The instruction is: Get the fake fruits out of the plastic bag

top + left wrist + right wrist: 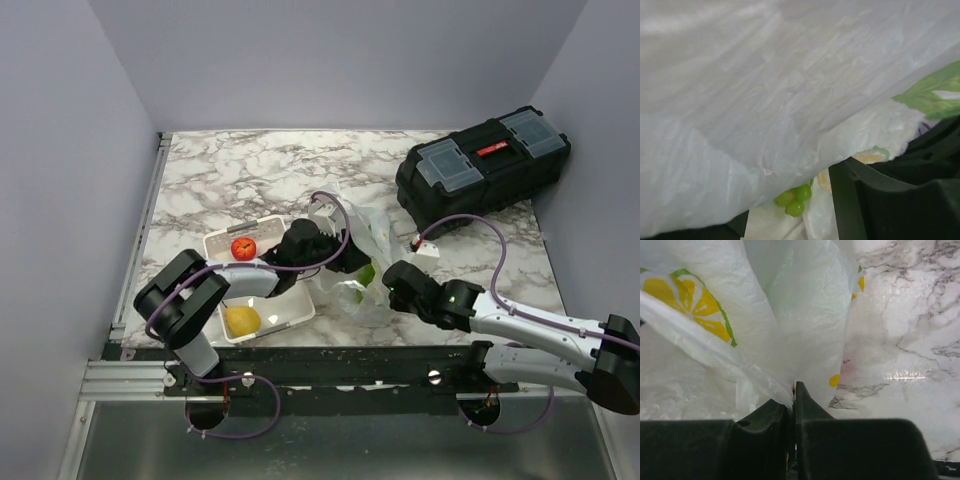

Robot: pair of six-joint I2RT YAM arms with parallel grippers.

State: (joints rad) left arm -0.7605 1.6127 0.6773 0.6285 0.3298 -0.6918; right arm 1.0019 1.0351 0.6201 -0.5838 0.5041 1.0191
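Note:
The plastic bag [362, 232], thin white film printed with lemon slices, lies crumpled in the middle of the marble table. Green fruit [367, 272] shows at its near edge. My left gripper [347, 260] reaches into the bag from the left. In the left wrist view its fingers [850, 200] stand apart under the bag film [765, 90], and a light-green grape bunch [794, 199] lies between them without touching either. My right gripper [393, 279] sits at the bag's near right side. Its jaws [793, 390] are pinched together on a fold of bag film [790, 315].
A white tray [288, 318] left of the bag holds a red apple [242, 247] and a yellow pear-like fruit [241, 320]. A black toolbox [485, 165] stands at the back right. My right wrist camera is right of the bag.

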